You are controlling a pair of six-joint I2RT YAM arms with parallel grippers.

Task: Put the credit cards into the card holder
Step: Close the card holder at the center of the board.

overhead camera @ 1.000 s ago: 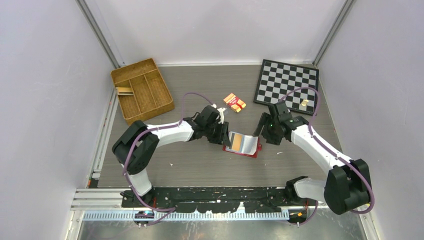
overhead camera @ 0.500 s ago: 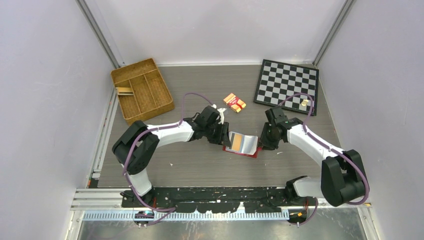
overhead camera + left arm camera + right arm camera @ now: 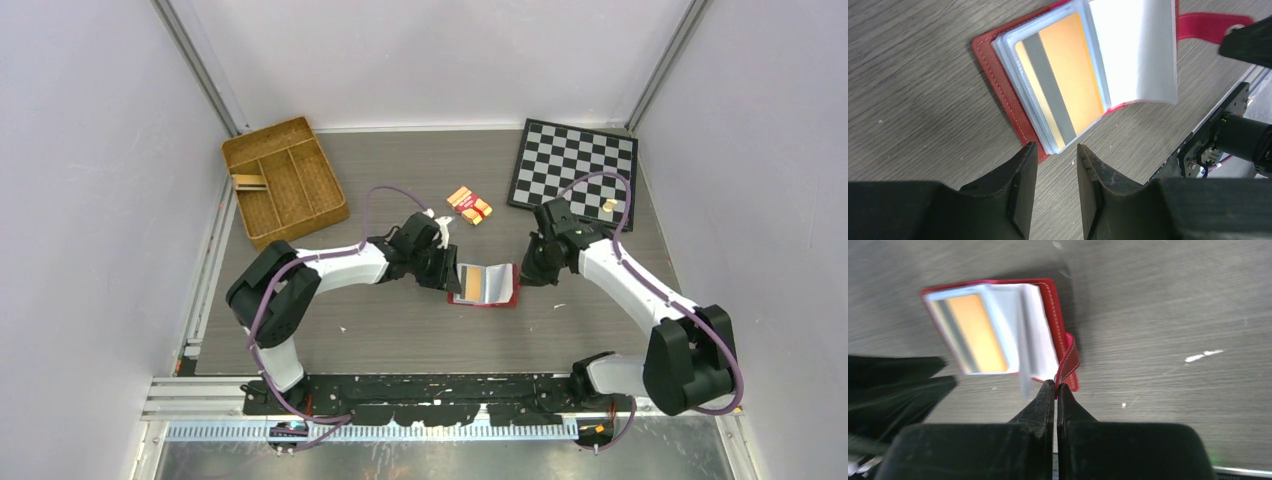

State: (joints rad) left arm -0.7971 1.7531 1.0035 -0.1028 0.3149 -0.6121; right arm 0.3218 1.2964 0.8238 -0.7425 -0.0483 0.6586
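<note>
The card holder lies open on the table between both arms, dark red with clear sleeves. An orange credit card with a dark stripe sits in the top sleeve, and it shows blurred in the right wrist view. My right gripper is shut on the holder's red snap tab, at the holder's right edge. My left gripper is open just short of the holder's near corner, with bare table between its fingers. No loose cards show on the table.
A brown wicker divided tray stands at the back left. A chessboard with a small tan piece lies at the back right. An orange-and-red banded pack rests just behind the holder.
My right gripper moved in to the holder's right edge and went from open to shut on the snap tab. The holder turned slightly. The left arm barely moved.
</note>
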